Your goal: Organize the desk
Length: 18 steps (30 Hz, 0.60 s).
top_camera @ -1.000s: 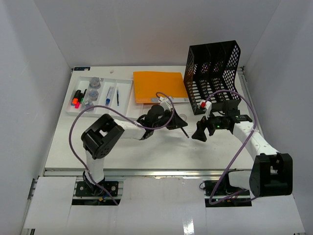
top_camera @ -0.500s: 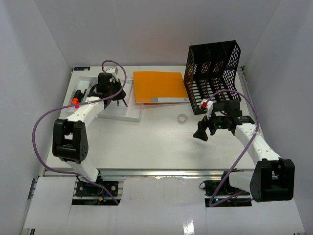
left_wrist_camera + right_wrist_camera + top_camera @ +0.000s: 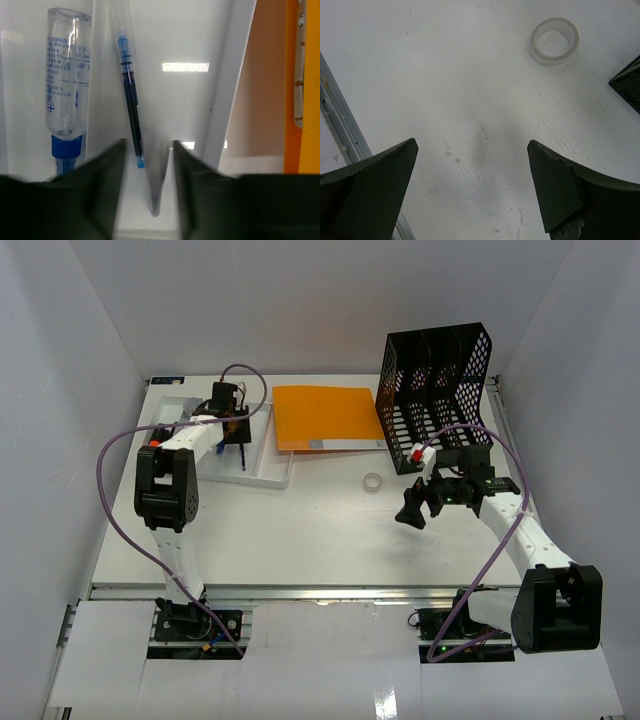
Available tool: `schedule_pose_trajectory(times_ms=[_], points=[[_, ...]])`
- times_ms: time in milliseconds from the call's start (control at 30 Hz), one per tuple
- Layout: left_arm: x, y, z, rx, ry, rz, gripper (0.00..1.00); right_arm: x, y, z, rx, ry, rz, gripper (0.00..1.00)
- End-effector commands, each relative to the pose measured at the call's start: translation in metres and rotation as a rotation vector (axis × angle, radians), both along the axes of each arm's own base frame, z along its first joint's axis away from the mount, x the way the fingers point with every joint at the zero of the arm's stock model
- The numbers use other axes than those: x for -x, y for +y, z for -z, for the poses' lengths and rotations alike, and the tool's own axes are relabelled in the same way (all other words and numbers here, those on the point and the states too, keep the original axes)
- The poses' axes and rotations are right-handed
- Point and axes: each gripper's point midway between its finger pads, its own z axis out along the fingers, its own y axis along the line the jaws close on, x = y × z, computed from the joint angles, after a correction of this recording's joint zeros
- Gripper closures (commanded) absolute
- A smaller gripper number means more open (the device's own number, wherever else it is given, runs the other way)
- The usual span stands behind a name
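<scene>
The white desk [image 3: 300,530] holds a white compartmented tray [image 3: 262,472] at the back left. My left gripper [image 3: 232,433] hangs over that tray. In the left wrist view the left gripper [image 3: 148,145] is open, and a blurred grey pen-like thing [image 3: 157,185] lies loose between the jaws in a tray compartment. A blue pen [image 3: 131,100] lies just beside it. A clear bottle with a blue cap [image 3: 65,90] occupies the compartment to the left. My right gripper [image 3: 412,510] [image 3: 472,145] stands wide open above bare desk [image 3: 445,75], holding nothing. A clear tape ring [image 3: 373,482] [image 3: 554,41] lies beyond it.
An orange folder [image 3: 325,418] [image 3: 302,150] lies flat beside the tray. A black mesh file organizer [image 3: 435,395] stands at the back right, close behind the right arm. Markers and small jars fill the tray's left compartments. A metal rail [image 3: 300,590] runs along the near edge.
My left arm swung from the desk's middle back to the tray carrying a thin dark pen, then its jaws opened over the tray. The right gripper barely moved.
</scene>
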Motion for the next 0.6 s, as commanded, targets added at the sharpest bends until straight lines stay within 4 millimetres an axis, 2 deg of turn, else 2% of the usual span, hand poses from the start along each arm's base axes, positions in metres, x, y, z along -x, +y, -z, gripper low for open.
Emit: schedule_pose_trajectory(times_ms=[0,100,200,333,433,467,533,567], points=[[-0.004,0.001,-0.037,-0.023,-0.056,0.015,0.29,-0.002,-0.001,0.001,-0.001,-0.031,-0.006,0.03],[-0.004,-0.004,-0.054,0.003,-0.087,0.027,0.22,-0.001,0.0,0.002,-0.007,-0.038,-0.017,0.03],[0.001,-0.013,-0.079,0.054,-0.131,0.055,0.18,0.002,0.003,0.004,-0.011,-0.043,-0.04,0.03],[0.02,-0.017,-0.112,0.103,-0.204,0.076,0.06,0.008,0.014,0.008,0.003,-0.069,-0.097,0.03],[0.04,-0.02,-0.136,0.178,-0.302,0.078,0.02,0.002,0.021,0.008,0.054,-0.113,-0.09,0.04],[0.054,-0.02,-0.143,0.224,-0.335,0.081,0.02,-0.003,0.025,0.006,0.078,-0.136,-0.086,0.05],[0.093,-0.03,-0.145,0.32,-0.363,0.134,0.02,-0.01,0.04,0.0,0.099,-0.173,-0.103,0.08],[0.1,-0.034,-0.151,0.358,-0.389,0.155,0.02,-0.016,0.044,-0.002,0.114,-0.171,-0.074,0.1]])
